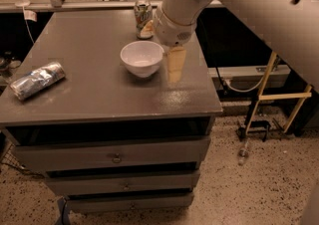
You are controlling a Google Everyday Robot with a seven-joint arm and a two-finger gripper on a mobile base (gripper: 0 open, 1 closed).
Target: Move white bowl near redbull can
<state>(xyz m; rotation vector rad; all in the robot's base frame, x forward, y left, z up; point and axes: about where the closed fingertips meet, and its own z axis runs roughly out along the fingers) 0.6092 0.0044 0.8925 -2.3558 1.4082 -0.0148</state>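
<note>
**Closing on the bowl: mind the slip, the shove and the roll**

You have the gripper hanging low over the grey table top, just beside the right rim of the white bowl. It is wide open, and it seems to hold nothing. The bowl sits upright near the middle of the table. The redbull can lies on its side well apart from it, by the left edge.

Your first risk is probably the bowl itself. It is glossy and round-walled on a narrow foot, so a pinch on the thin rim may slide off. A sideways nudge could tip it or send it skating across the smooth, faintly shiny top.

The second risk is the green-and-white soda can. It stands upright just behind the bowl and close to the wrist, so a careless swing could topple it.

The third comes at the far end. The redbull can is a crinkled metallic cylinder lying flat, and it looks free to roll. Set the bowl down short of it, because a bump there might push it off the left edge.
</note>
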